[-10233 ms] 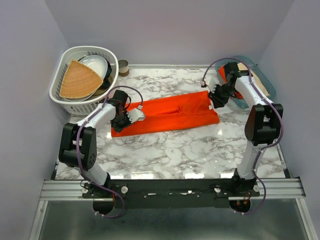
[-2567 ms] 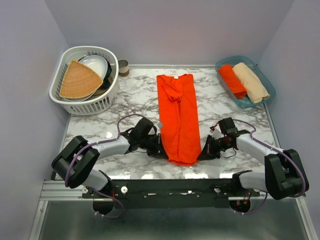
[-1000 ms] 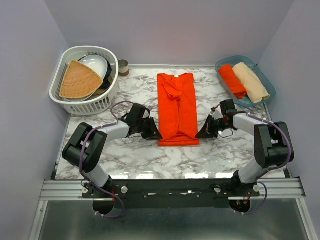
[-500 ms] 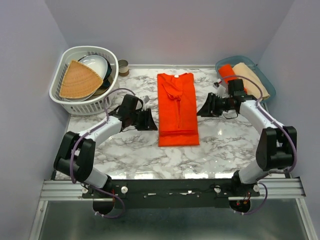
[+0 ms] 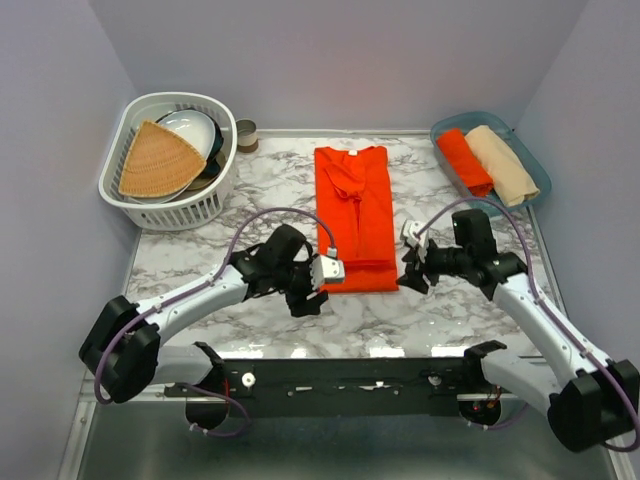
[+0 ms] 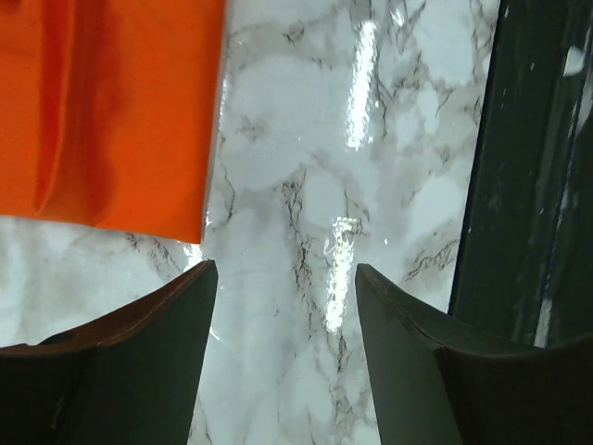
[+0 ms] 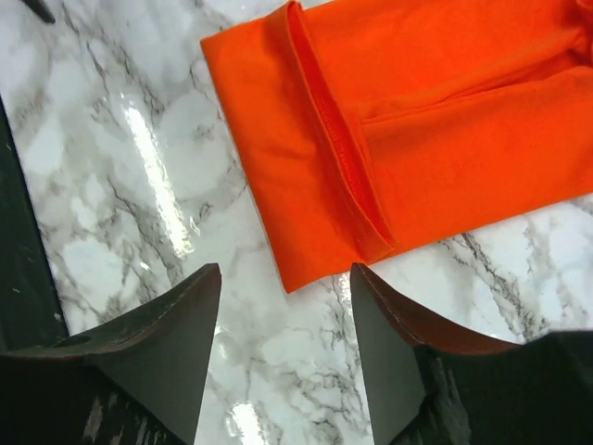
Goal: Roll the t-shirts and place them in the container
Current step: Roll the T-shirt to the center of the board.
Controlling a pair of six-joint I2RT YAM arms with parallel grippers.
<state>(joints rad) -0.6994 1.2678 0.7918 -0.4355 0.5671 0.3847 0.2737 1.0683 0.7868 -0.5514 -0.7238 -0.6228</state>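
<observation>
A bright orange-red t-shirt [image 5: 354, 215] lies flat in the middle of the marble table, folded into a long narrow strip with its collar at the far end. Its near end is turned up in one short fold [image 7: 343, 167]. My left gripper [image 5: 308, 298] hovers open and empty just off the near left corner of the strip; the left wrist view has the cloth [image 6: 102, 111] at upper left. My right gripper [image 5: 410, 272] is open and empty at the near right corner, and that corner [image 7: 292, 278] shows below and between its raised fingertips in the right wrist view. Two rolled t-shirts, one orange [image 5: 463, 162] and one beige [image 5: 505, 165], lie in the tray.
The blue tray [image 5: 535, 160] stands at the back right. A white basket [image 5: 135, 205] at the back left holds a tan woven fan piece [image 5: 158, 160] and bowls. A small metal cup stands beside it. The dark front rail [image 6: 537, 185] runs along the table's near edge.
Both arms have swung from the shirt's sides toward me, down to its near corners. Both sets of jaws have opened wider. The shirt has not moved.
</observation>
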